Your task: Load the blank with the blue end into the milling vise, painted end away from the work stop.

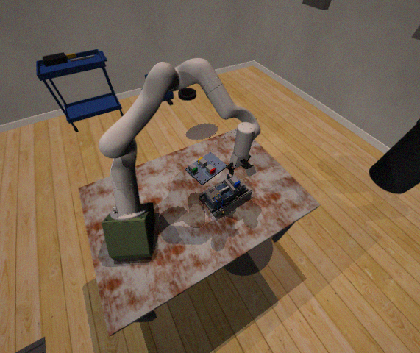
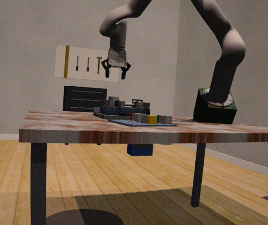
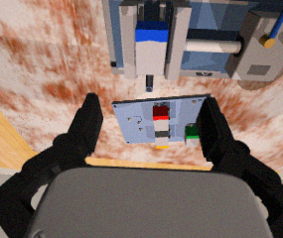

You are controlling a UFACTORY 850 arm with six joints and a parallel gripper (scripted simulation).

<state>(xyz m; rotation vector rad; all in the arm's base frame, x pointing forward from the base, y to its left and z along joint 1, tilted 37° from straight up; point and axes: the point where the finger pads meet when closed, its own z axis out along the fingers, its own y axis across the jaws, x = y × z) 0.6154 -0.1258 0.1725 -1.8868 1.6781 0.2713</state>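
The blank with the blue end lies in the vise between the two grey jaws. Its blue end points away from the work stop rod and its plain end is next to the rod. My gripper is open and empty. It hangs high above the table, over the far edge of the infeed plate. Blanks with a red end, a yellow end and a green end lie on the plate.
The vise's block with blue hoses is at the far side from the fixed jaw. The arm's green base stands at one table end. The table edge runs just past the infeed plate.
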